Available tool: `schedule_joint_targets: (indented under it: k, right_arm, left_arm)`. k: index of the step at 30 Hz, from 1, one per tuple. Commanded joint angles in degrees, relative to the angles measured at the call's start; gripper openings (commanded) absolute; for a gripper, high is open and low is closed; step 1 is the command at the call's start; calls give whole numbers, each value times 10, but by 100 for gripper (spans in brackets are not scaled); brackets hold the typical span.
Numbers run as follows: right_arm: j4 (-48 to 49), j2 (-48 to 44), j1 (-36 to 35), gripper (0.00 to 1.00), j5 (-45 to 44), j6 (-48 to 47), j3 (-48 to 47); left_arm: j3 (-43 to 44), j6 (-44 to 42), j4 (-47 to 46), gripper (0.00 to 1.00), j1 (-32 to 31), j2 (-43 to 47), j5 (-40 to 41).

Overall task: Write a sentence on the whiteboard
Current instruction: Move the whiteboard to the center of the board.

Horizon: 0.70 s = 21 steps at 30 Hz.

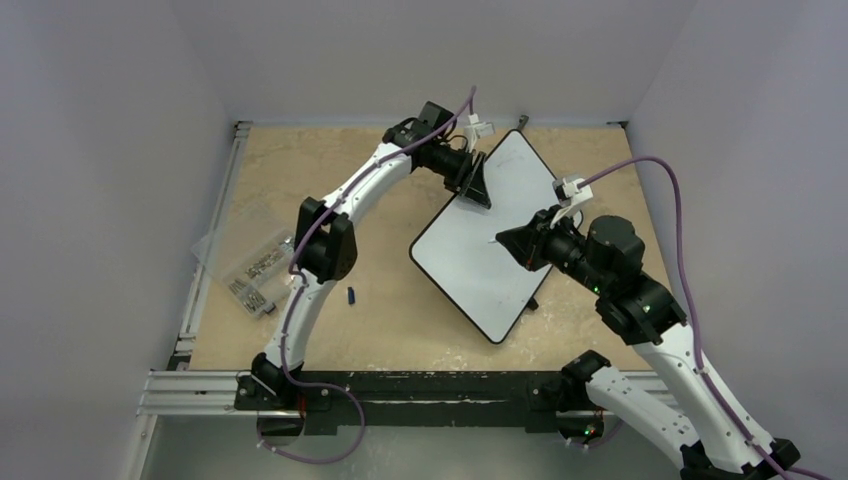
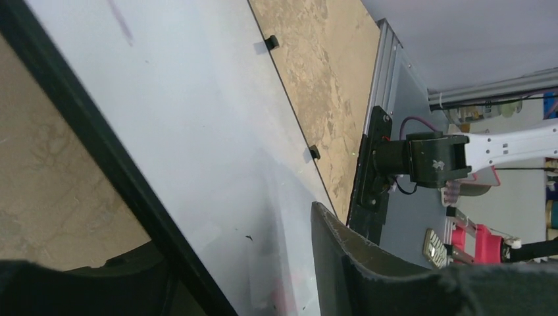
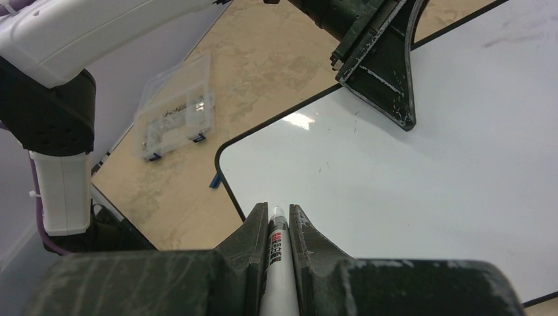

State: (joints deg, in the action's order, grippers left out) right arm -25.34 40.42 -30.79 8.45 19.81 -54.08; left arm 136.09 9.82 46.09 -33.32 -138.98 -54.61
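The whiteboard (image 1: 480, 250) (image 2: 197, 131) (image 3: 428, 164) lies diagonally on the tan table. Its white face shows only faint smudges and no sentence. My left gripper (image 1: 478, 188) (image 2: 224, 237) (image 3: 372, 92) stands open astride the board's upper-left black rim. One finger (image 2: 342, 257) is over the white face and the other is beyond the rim, over the table. My right gripper (image 1: 505, 240) (image 3: 279, 209) hangs over the board's middle, shut on a white marker (image 3: 276, 263). The marker's tip pokes out between the fingers, pointing at the board's left corner.
A clear plastic box of small parts (image 1: 250, 265) (image 3: 174, 108) sits at the table's left. A small blue cap (image 1: 352, 295) (image 3: 214, 180) lies on the table left of the board. Aluminium rails (image 1: 215, 230) edge the left side, and grey walls close in all round.
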Motion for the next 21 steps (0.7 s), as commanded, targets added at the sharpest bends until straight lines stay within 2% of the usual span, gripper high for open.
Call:
schedule_joint_targets:
  k: [1,5,7,11,16,21]
  right_arm:
    - [13,1,0,0,-9,-11,-17]
    - [22,7,1,0,-5,-10,-13]
    - [25,10,0,0,-2,-10,-13]
    - [34,17,1,0,1,-9,-14]
    - [42,25,0,0,4,-8,-12]
    - [55,34,0,0,8,-9,-8]
  left_arm:
    - [21,-20,11,55,-8,24,0]
    - [-35,5,-35,77,-4,80,52]
    - [-36,14,-33,81,0,95,78]
    - [-53,50,-21,82,19,127,130]
    - [-153,69,-16,77,28,213,169]
    - [-288,77,-23,74,29,307,203]
